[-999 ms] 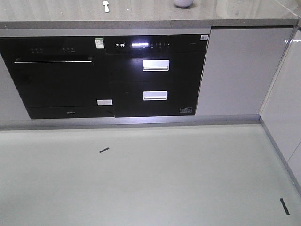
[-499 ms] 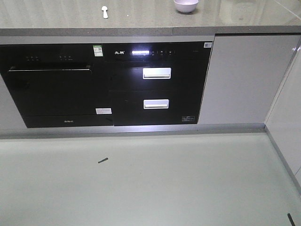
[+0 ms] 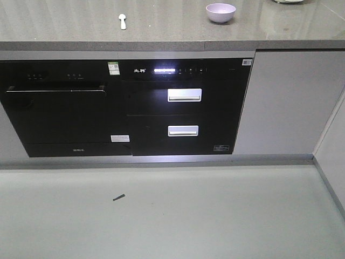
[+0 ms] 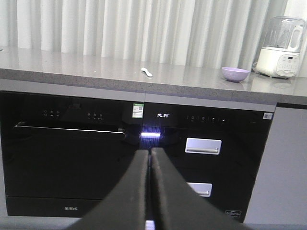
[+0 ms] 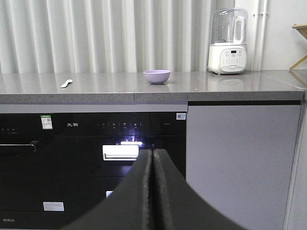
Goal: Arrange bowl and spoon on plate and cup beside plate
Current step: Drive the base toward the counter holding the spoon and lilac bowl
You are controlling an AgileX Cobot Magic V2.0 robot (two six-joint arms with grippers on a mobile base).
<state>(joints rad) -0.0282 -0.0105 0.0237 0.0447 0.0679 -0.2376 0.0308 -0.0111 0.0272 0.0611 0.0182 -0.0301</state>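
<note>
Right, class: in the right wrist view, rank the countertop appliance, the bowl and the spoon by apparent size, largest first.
1. white appliance with a clear jar, clearly largest.
2. lavender bowl.
3. pale spoon, smallest.
The gaps are wide, so distance from the camera does not blur the order.

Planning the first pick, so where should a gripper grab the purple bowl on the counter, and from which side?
Probably the near rim of the bowl, coming down from above with one finger inside the wall and one outside. It stands upright, mouth open upward, and its smooth rounded sides offer no handle or flat face.
</note>
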